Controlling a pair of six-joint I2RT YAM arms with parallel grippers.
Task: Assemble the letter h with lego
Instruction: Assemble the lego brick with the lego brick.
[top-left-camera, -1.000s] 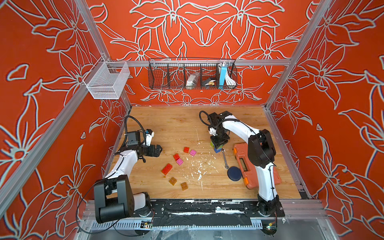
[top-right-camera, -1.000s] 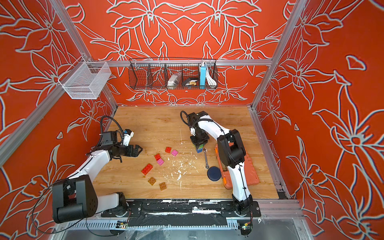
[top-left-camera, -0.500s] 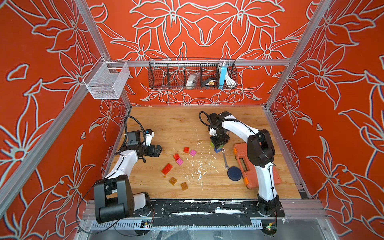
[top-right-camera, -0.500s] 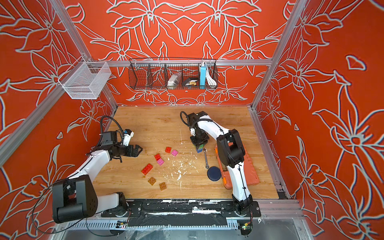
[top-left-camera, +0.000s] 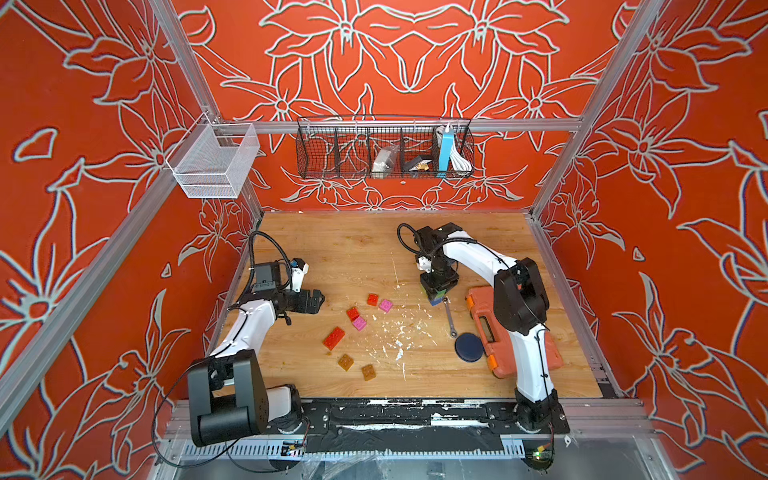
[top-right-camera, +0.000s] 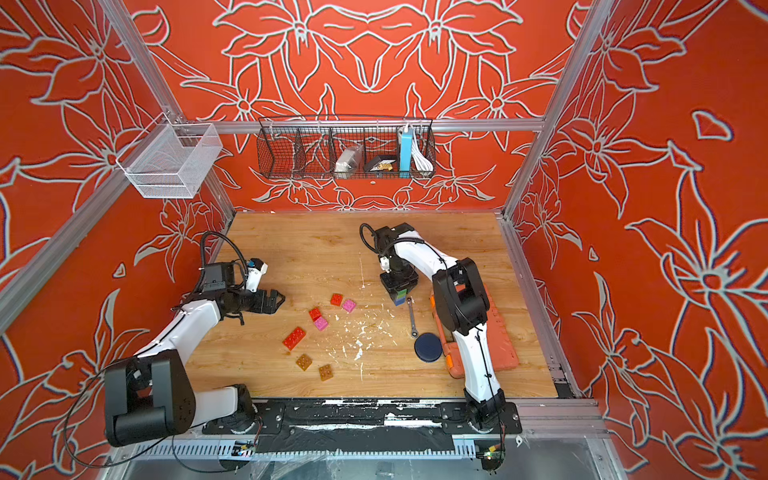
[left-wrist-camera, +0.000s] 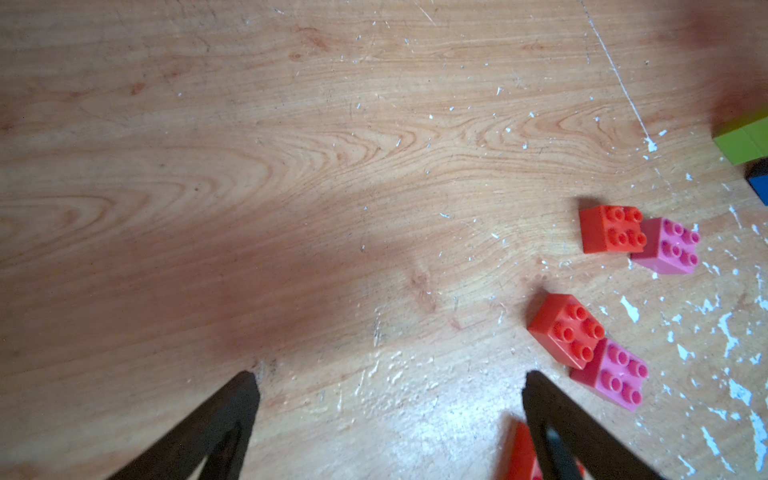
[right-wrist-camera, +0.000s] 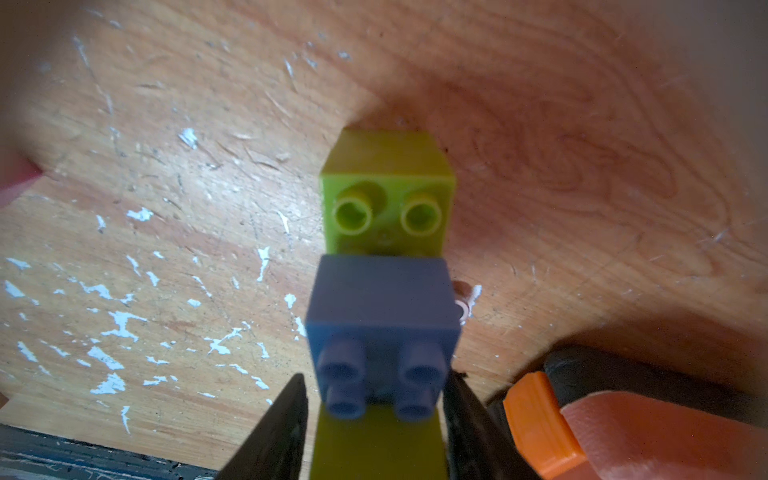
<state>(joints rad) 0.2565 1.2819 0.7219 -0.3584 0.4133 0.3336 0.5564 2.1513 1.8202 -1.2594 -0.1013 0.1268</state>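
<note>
Right wrist alone: studs of blue brick (right-wrist-camera: 382, 307) between tips of right claw (right-wrist-camera: 374, 376), grip unclear; left claw (left-wrist-camera: 389, 374) spread.

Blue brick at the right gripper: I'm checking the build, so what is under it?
Lime lego sticks out from under the blue brick, two studs bare, and lime shows again toward the right gripper. One long piece or two? The blue brick covers that.

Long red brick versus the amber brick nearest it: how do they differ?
Shape: the long red brick is oblong, the amber brick square. Colour: bright red against dull brown. Place: the red one lies nearer the left gripper than the amber. Both lie loose, studs up, ungripped.
</note>
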